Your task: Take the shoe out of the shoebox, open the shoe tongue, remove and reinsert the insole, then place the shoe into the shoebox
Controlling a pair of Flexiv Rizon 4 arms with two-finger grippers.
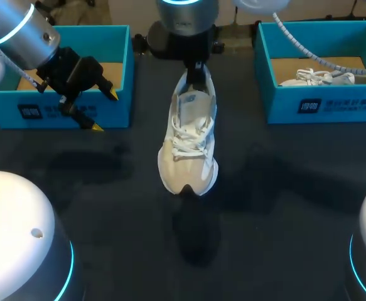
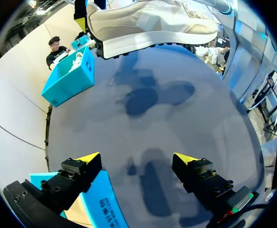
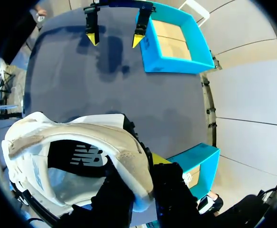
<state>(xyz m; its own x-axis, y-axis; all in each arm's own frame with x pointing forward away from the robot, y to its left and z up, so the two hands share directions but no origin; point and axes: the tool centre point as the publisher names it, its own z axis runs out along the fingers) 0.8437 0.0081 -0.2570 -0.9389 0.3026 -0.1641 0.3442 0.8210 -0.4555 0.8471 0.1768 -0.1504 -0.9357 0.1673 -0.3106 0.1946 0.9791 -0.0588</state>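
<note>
1. Currently the right gripper [image 1: 195,74] is clamped on the heel collar of the white shoe [image 1: 188,141], one finger inside and one outside.
2. The shoe hangs off the table [image 1: 283,188] with its toe toward the robot, between the two teal boxes. Its shadow lies on the table below.
3. The left gripper [image 1: 104,111] hovers at the front wall of the left shoebox [image 1: 0,110], fingers spread wide with nothing between them.
4. The left shoebox shows a bare cardboard floor.
5. The right shoebox [image 1: 346,103] holds a second white shoe [image 1: 314,78].

the shoe [image 1: 188,138] heel mostly hides the tips of the right tool [image 1: 196,74].
</note>
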